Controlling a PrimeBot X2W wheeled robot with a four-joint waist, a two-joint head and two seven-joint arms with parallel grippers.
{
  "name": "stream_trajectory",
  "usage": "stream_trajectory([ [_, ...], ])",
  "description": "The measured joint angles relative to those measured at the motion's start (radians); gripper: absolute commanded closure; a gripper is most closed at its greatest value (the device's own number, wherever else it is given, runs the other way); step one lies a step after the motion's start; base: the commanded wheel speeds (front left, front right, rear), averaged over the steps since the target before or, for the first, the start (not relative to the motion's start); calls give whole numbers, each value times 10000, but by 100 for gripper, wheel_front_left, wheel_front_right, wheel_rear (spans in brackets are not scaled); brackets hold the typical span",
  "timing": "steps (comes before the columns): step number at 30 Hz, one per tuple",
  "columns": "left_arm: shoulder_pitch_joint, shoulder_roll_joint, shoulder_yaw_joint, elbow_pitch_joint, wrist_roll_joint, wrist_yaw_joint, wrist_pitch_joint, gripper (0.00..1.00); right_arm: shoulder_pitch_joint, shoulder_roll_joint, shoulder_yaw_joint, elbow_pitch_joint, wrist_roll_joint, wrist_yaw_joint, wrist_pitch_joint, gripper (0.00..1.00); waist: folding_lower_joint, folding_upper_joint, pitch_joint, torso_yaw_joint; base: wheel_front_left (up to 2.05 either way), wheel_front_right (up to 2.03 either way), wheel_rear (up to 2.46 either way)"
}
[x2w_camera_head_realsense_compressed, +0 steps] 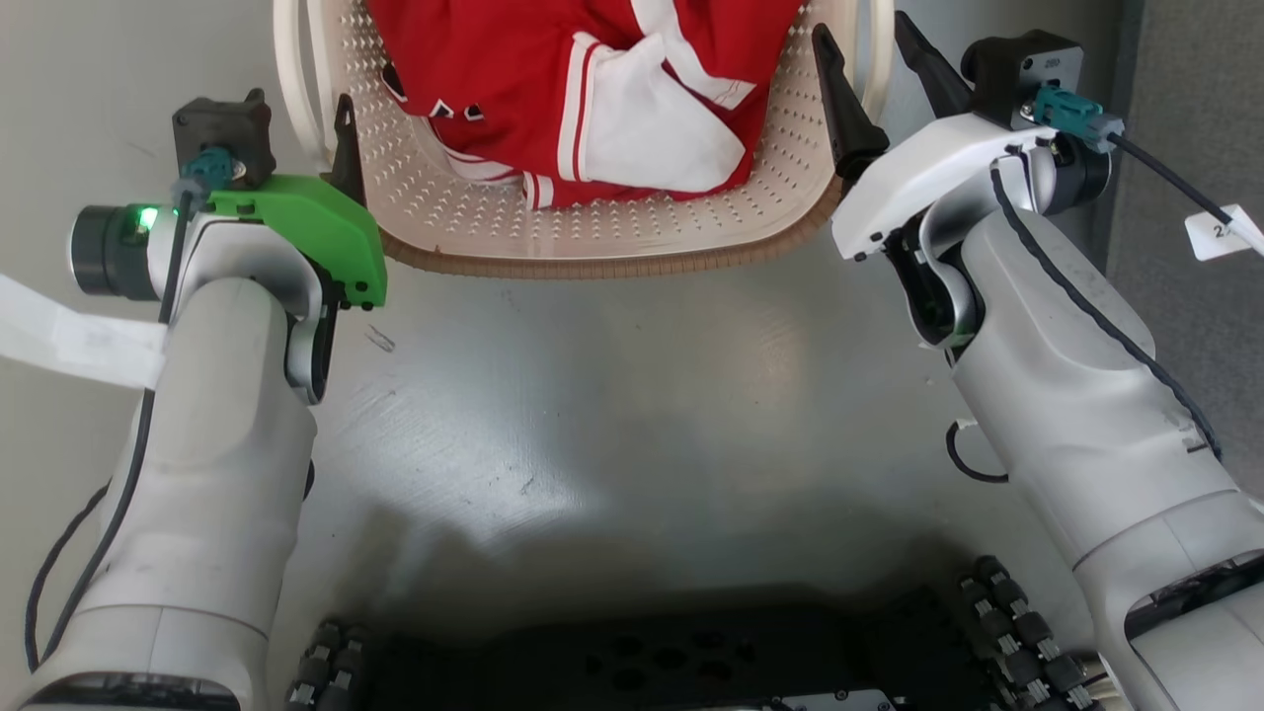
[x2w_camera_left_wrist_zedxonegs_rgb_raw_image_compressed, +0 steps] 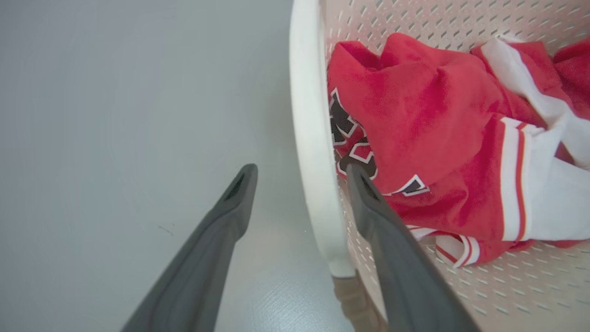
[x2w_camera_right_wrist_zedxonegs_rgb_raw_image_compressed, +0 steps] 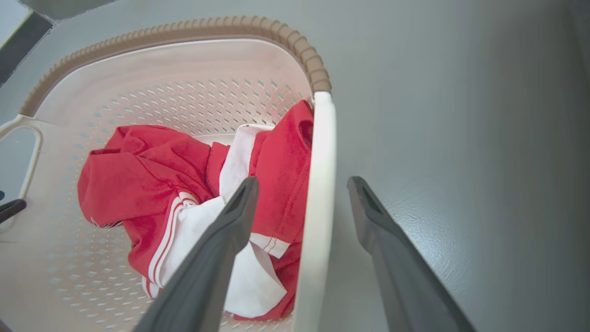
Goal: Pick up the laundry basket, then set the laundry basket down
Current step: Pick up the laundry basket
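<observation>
Jaws straddle laundry basket (x2w_camera_head_realsense_compressed: 592, 227) handles (x2w_camera_right_wrist_zedxonegs_rgb_raw_image_compressed: 318, 184); jersey (x2w_camera_head_realsense_compressed: 494, 59) inside.

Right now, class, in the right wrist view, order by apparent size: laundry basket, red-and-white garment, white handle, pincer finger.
1. laundry basket
2. red-and-white garment
3. white handle and pincer finger: unranked, the finger's nearness inflates it.

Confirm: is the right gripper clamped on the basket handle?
No: the right gripper is open, its fingers straddling the handle of the laundry basket with gaps both sides.

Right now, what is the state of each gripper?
Left gripper: open, astride the left handle of the laundry basket.
Right gripper: open, astride the right handle.
</observation>
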Motion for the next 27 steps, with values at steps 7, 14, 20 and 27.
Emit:
stream_trajectory([
  [7, -353, -23, -13, 527, 0, -50, -98, 0, -215, -4, 274, 499, 278, -38, 0, 0, 0, 0, 316, 5, 0, 0, 0],
  [14, -624, -79, -35, 1028, -23, -221, -180, 0, -309, -8, 591, 848, 696, -38, 13, 0, 0, 0, 379, 11, 0, 0, 0],
  [20, -891, -111, -44, 1406, -203, -395, -188, 47, -539, -12, 871, 1043, 945, -38, 61, 37, -1, 0, 419, 15, 0, 0, 0],
  [27, -1046, -313, -96, 1847, -472, -711, -242, 100, -724, 127, 1319, 1494, 1229, -140, 90, 100, 0, 0, 374, 22, 0, 0, 0],
])
